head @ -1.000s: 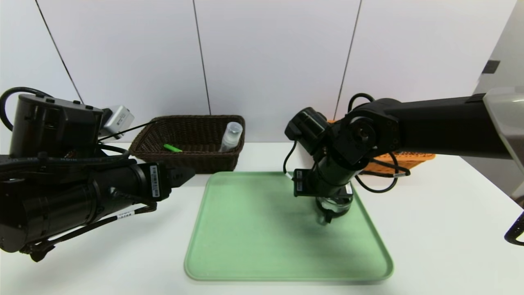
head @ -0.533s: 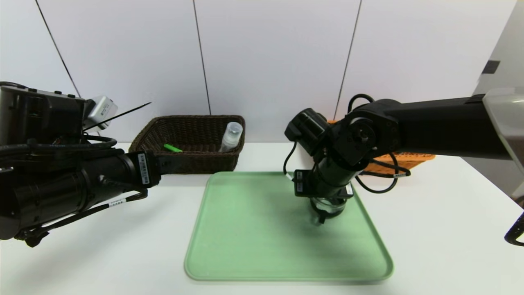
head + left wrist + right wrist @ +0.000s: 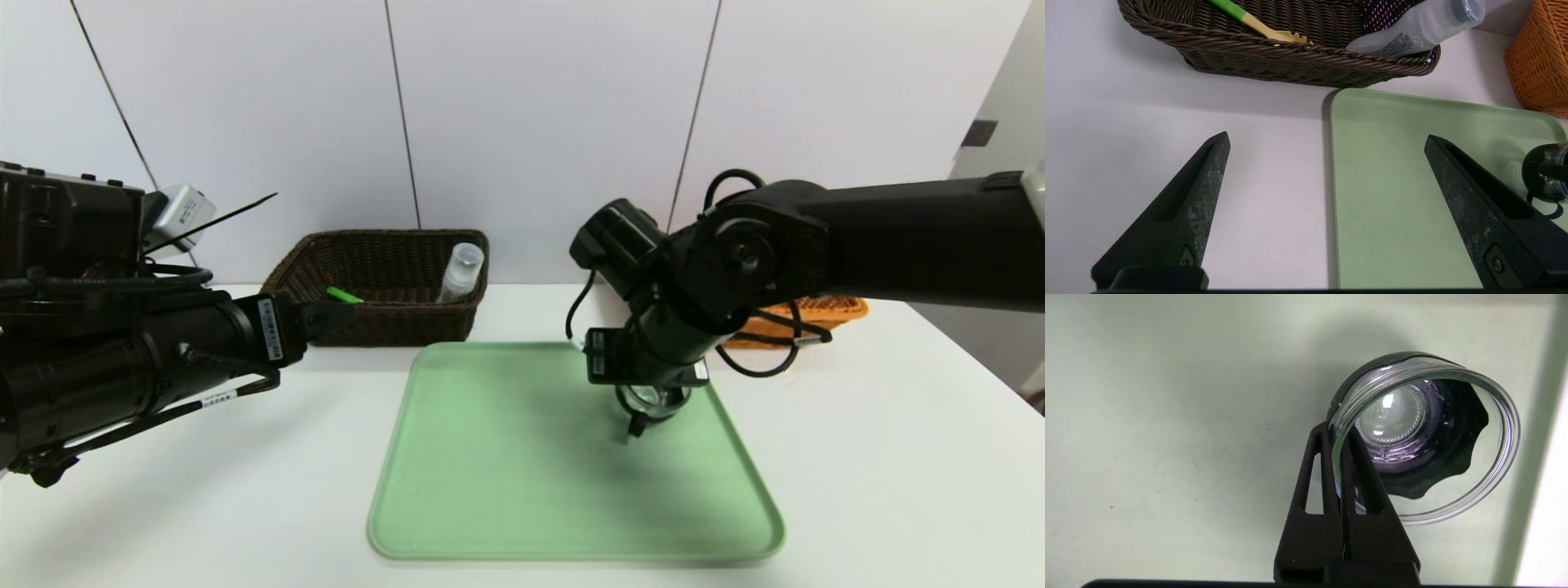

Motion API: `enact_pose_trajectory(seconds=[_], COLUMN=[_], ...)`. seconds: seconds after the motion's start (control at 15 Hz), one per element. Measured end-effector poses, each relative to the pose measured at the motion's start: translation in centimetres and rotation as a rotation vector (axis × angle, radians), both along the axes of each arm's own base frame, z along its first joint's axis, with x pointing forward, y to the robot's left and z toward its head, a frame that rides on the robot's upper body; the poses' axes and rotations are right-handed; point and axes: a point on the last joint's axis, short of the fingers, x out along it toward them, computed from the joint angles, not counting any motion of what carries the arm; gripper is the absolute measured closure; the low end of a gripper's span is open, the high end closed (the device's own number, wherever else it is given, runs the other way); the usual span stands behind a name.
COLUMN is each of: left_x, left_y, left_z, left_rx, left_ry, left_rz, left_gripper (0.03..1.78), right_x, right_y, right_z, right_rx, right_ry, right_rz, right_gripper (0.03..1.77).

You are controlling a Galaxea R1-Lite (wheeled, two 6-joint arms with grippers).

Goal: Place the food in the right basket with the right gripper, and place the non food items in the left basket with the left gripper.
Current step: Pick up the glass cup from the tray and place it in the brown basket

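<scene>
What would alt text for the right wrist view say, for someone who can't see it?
The right gripper has its jaws shut on the wall of a clear glass cup with a black holder, one jaw inside the rim and one outside. Around and beneath them is the pale green tray.

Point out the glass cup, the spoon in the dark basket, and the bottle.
Glass cup (image 3: 1433,482): right wrist view, on its black holder.
Spoon (image 3: 1231,8): left wrist view, on its green handle.
Bottle (image 3: 1396,38): left wrist view, on its body.
</scene>
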Motion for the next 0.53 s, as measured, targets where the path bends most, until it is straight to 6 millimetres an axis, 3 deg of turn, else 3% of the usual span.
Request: enact_pose_trajectory(seconds=[0.53], left_x=[-0.6], left_y=[0.3], left_z=[-0.8], left_rx=[0.013], left_ry=[0.022], left_rz=[-0.001], left_gripper=[0.12], right_x=[-5.2], right_y=[0.3], right_z=[6.9], right_rx=[0.014], right_ry=[-0.183], right_rz=[0.222], right_gripper=[1.72])
